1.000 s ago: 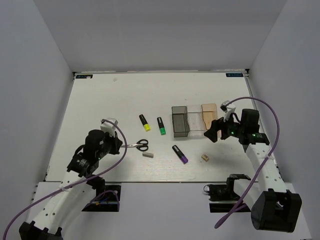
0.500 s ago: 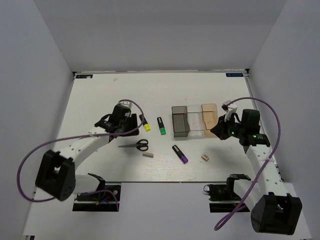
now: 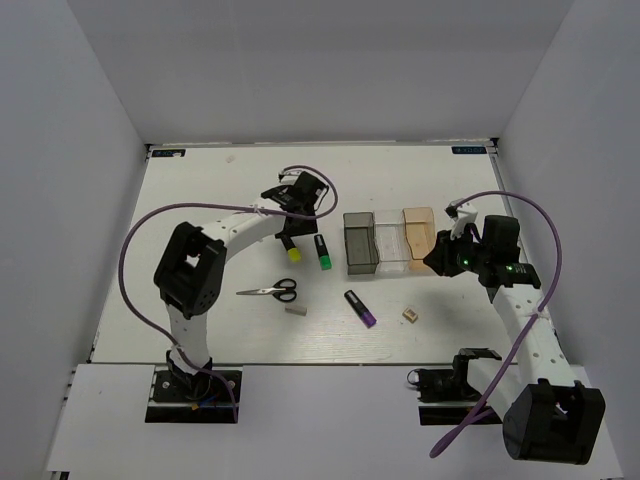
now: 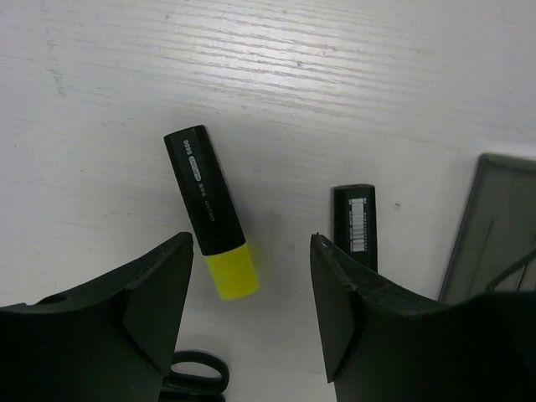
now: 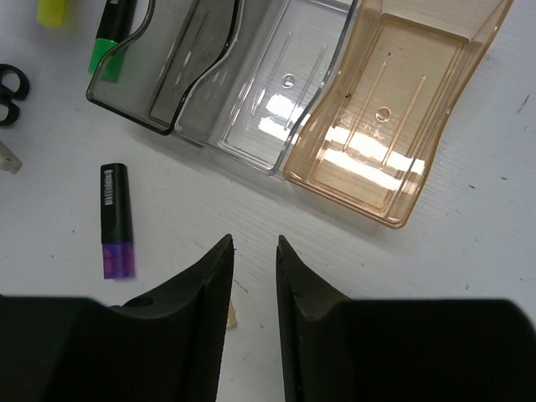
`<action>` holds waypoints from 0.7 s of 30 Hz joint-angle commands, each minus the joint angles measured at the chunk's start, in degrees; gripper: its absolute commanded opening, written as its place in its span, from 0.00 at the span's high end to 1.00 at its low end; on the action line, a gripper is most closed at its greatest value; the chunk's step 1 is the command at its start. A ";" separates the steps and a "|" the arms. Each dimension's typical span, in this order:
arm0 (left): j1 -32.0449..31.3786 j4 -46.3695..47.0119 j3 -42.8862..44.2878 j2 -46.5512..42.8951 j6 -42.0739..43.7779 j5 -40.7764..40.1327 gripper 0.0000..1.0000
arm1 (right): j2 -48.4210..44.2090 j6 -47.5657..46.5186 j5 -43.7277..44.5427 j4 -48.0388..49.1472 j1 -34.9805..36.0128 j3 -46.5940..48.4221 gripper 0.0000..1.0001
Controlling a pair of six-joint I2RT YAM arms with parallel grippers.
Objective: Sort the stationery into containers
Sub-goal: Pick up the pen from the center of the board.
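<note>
All three boxes (image 5: 276,92) sit empty, so sorting is at its first pick: the left gripper (image 4: 251,247), spread wide, hovers over the yellow highlighter (image 4: 208,205) and must drop and pinch its barrel, while the right gripper (image 5: 255,247), narrowly parted and empty, hangs near the boxes.

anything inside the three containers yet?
Nothing visible: the smoky box, clear box and tan-orange box all show bare floors in the right wrist view. Their far ends run out of that frame. The top view shows nothing there either, though the smoky one is dark.
</note>
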 commanded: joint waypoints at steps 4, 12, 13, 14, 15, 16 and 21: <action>0.96 -5.70 3.28 2.10 -5.92 -1.72 0.30 | -0.30 -0.09 0.91 -1.04 -0.08 3.07 0.69; 2.37 -4.65 1.52 5.79 -10.58 1.10 0.33 | -0.47 -0.27 1.96 -1.39 -0.26 3.07 0.69; 2.37 -4.47 1.35 5.88 -10.93 1.01 0.33 | -0.47 -0.35 1.97 -1.30 -0.26 3.07 0.69; 2.37 -4.12 1.00 6.14 -11.20 1.10 0.33 | -0.56 -0.27 2.05 -1.30 -0.35 3.16 0.69; 2.28 -3.95 0.73 6.58 -11.29 1.19 0.34 | -0.56 -0.27 2.06 -1.39 -0.26 3.16 0.69; 2.37 -3.25 0.12 6.59 -11.37 1.10 0.34 | -0.65 -0.27 1.97 -1.48 -0.26 3.16 0.69; 2.55 -1.58 -1.55 7.46 -12.34 1.54 0.42 | -0.56 0.09 1.97 -1.48 -0.43 3.16 0.69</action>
